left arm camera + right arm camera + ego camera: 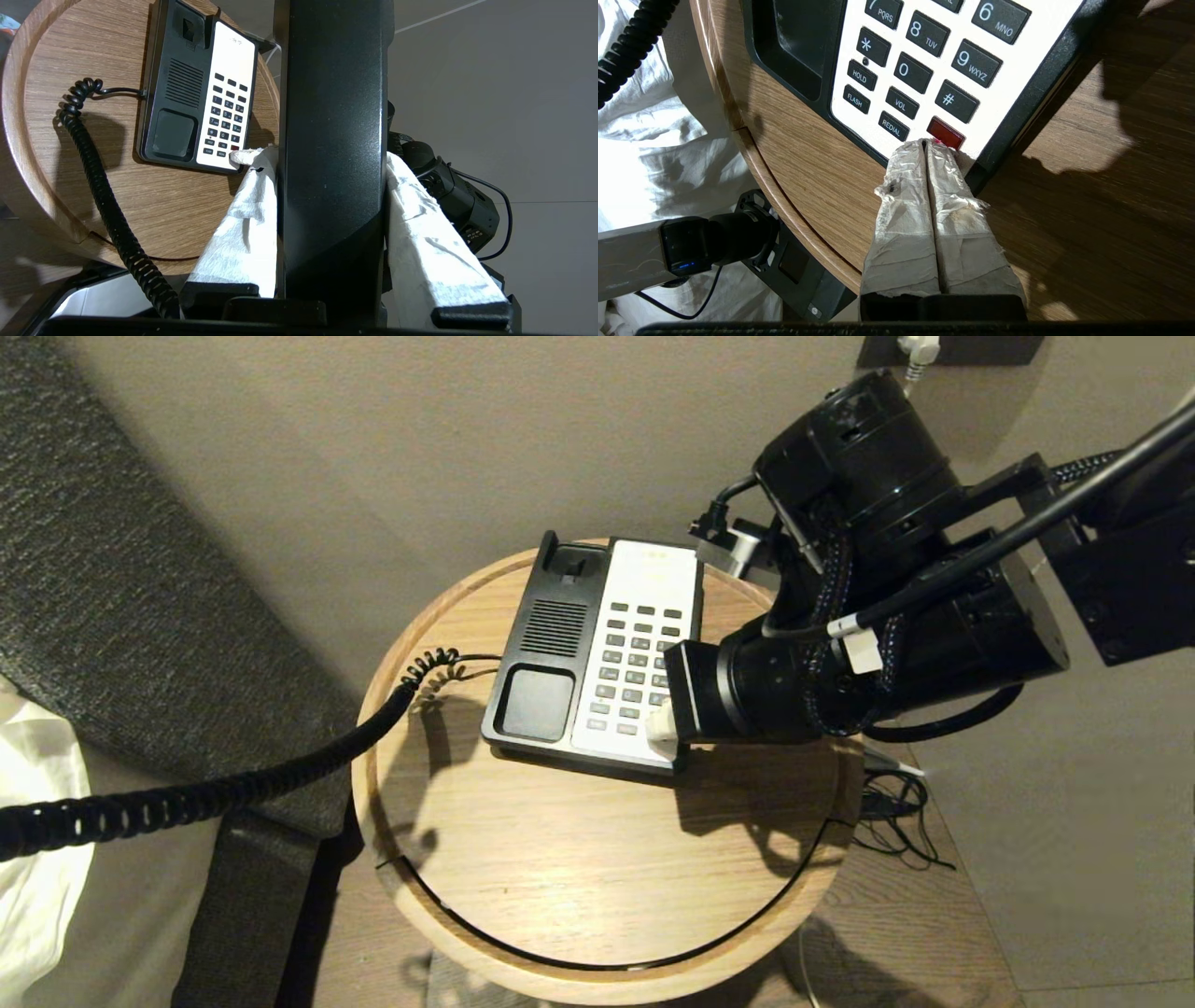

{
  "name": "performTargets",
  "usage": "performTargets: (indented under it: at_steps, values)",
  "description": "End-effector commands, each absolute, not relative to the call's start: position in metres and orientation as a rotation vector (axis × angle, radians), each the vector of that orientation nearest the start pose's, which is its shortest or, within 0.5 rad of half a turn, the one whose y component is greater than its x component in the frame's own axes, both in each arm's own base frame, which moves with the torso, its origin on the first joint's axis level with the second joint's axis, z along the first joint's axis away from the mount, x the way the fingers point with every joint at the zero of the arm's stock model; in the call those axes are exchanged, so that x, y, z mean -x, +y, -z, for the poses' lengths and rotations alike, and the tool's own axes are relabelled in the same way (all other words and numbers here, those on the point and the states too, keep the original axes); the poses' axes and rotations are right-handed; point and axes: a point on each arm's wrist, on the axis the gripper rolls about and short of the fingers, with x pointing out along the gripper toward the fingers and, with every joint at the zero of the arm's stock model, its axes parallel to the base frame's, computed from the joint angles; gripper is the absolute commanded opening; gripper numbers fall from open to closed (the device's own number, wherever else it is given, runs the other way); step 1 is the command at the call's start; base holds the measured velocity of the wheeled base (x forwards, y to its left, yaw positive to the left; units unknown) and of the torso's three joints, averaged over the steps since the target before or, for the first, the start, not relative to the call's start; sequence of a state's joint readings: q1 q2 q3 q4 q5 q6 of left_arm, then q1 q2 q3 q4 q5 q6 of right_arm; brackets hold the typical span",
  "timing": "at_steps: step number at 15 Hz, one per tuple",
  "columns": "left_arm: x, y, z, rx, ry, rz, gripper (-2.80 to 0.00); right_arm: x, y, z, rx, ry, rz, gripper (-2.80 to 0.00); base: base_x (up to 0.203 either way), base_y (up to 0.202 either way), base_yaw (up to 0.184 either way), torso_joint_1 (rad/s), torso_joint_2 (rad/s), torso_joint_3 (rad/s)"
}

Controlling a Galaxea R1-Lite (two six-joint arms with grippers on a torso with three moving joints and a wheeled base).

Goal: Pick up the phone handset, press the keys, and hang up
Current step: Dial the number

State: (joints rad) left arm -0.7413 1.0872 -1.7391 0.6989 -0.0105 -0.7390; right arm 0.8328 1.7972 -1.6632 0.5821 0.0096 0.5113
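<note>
Phone base (pixel 597 658): black and white, on a round wooden table (pixel 579 859). Handset cradle on its left side stands empty, with a speaker grille above a recessed cup.

Keypad (pixel 934 56): dark keys on a white panel. Legible in the right wrist view: "7 PQRS", "8 TUV", "6 MNO", "9 WXYZ", "*", "0", "#", then small keys "HOLD", "FLASH", "VOL", "REDIAL". 1 red key (pixel 945 133) sits at the panel's near corner, below "#".

Handset (pixel 334 154): glossy black, off the base, standing upright between the 2 white-wrapped fingers (pixel 420 224) of the left gripper (pixel 327 158), which pinches it from both sides. It is held out beyond the table edge, at the robot's left, outside the head view.

Cord (pixel 233 789): black, coiled, running from the base's left side across the table and off the edge toward the handset.

Right gripper (pixel 930 143): its 2 wrapped fingers pressed together into 1 tip, which rests at the edge of the red key.

Wall: a white plug (pixel 920 350) in a dark socket plate, above the table.
</note>
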Motion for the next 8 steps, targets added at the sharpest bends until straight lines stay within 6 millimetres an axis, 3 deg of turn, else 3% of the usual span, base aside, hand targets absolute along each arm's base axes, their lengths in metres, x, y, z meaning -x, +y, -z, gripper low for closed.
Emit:
performTargets:
  at_steps: [1,8]
  values:
    - [-0.042,-0.038,-0.426,0.689,0.326,0.696,-2.80,-0.219,0.241,-0.283,-0.182,0.839,-0.611,-2.80,0.000,0.000,0.000,0.000,0.00,0.000]
    - [-0.046,-0.043,-0.420,0.669,0.356,0.686,-2.80,-0.185,0.206,-0.328,-0.258,0.722,-0.662,-2.80,0.000,0.000,0.000,0.000,0.00,0.000]
